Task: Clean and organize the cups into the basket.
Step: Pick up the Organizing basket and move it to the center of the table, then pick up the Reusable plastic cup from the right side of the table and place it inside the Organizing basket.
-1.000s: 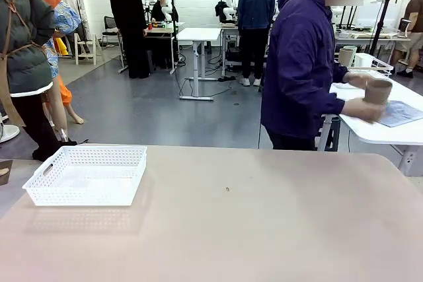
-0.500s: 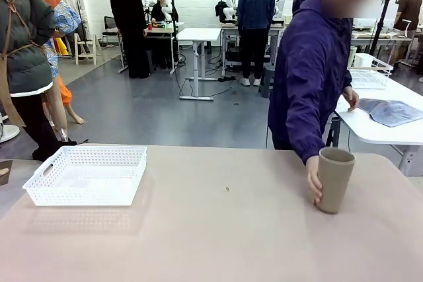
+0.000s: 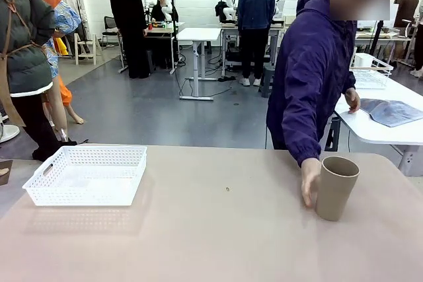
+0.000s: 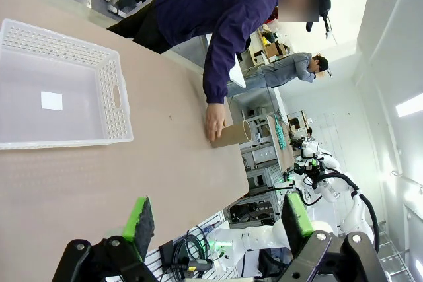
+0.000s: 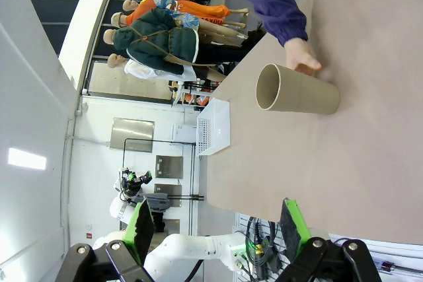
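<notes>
Cup (image 3: 336, 189) newly on table (image 3: 198, 236) beside hand (image 3: 308, 183); basket (image 3: 92, 157) empty; left claw (image 4: 218, 219), right claw (image 5: 218, 221) wide

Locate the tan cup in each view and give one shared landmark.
Front view: tan cup upright at the right side of the table, person's hand against it.
Left wrist view: cup just right of centre, behind the hand.
Right wrist view: cup upper right of centre, appearing sideways, mouth toward picture left.
Shared landmark: white basket, across the table from the cup.

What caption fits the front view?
A person's hand holds a tan cup upright on the table; the white basket sits far left.
</notes>
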`<state>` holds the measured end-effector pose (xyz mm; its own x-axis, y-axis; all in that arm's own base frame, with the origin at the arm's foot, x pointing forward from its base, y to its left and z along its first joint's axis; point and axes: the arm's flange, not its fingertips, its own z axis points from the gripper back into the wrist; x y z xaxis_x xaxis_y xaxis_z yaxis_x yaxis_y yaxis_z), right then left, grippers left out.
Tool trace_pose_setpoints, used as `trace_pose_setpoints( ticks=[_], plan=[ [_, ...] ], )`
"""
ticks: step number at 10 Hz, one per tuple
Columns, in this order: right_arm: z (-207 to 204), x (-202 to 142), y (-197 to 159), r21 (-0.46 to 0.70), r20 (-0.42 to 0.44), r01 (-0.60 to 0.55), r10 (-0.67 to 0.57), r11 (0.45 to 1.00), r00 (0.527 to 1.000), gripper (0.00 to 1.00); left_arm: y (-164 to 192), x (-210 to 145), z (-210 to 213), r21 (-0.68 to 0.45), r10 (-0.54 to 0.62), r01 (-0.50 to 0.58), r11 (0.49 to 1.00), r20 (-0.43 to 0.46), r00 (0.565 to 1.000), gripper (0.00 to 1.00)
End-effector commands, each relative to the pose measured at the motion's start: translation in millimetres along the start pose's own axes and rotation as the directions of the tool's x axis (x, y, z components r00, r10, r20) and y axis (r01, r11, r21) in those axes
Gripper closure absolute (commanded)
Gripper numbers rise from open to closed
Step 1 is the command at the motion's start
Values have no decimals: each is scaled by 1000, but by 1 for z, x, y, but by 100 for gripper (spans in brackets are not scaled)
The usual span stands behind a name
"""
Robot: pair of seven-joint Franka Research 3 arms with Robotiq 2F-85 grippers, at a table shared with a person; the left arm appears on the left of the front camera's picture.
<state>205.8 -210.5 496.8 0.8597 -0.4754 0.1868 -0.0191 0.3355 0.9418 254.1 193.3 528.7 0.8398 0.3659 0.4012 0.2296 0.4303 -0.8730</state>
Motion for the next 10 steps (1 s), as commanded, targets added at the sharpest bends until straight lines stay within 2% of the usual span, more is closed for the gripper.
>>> trace_pose_setpoints(
  ticks=[1, 2, 3, 4, 5, 6, 8, 9, 10],
  plan=[
    [0, 0, 0, 0, 0, 0, 0, 1000, 1000, 0, 0, 0, 0, 0, 0, 0, 1000, 0, 1000, 0],
    [-11, 9, -2, 7, -69, -176, 176, 984, 982, 0, -3, 18, -8, 92, -44, 47, 995, -36, 998, 0],
    [-24, 24, -3, 52, -162, -339, 342, 940, 925, 0, -8, 35, -17, 209, -71, 89, 974, -95, 993, 0],
    [-38, 46, -8, 75, -200, -513, 517, 855, 832, 0, -14, 53, -26, 353, -94, 152, 923, -177, 980, 0],
    [-50, 65, -15, 101, -242, -608, 612, 788, 753, 0, -20, 67, -38, 459, -105, 209, 863, -242, 965, 0],
    [-63, 81, -24, 114, -265, -684, 685, 721, 678, 0, -25, 81, -50, 565, -93, 246, 788, -286, 954, 0],
    [-83, 81, -36, 157, -346, -743, 741, 650, 575, 0, -20, 92, -82, 706, -56, 291, 646, -336, 940, 0],
    [-91, 77, -39, 173, -360, -754, 753, 633, 550, 0, -9, 90, -105, 755, -80, 337, 562, -356, 931, 0],
    [-96, 72, -43, 207, -365, -740, 752, 640, 549, 0, 6, 83, -131, 791, -101, 395, 468, -396, 913, 0]
  ],
)
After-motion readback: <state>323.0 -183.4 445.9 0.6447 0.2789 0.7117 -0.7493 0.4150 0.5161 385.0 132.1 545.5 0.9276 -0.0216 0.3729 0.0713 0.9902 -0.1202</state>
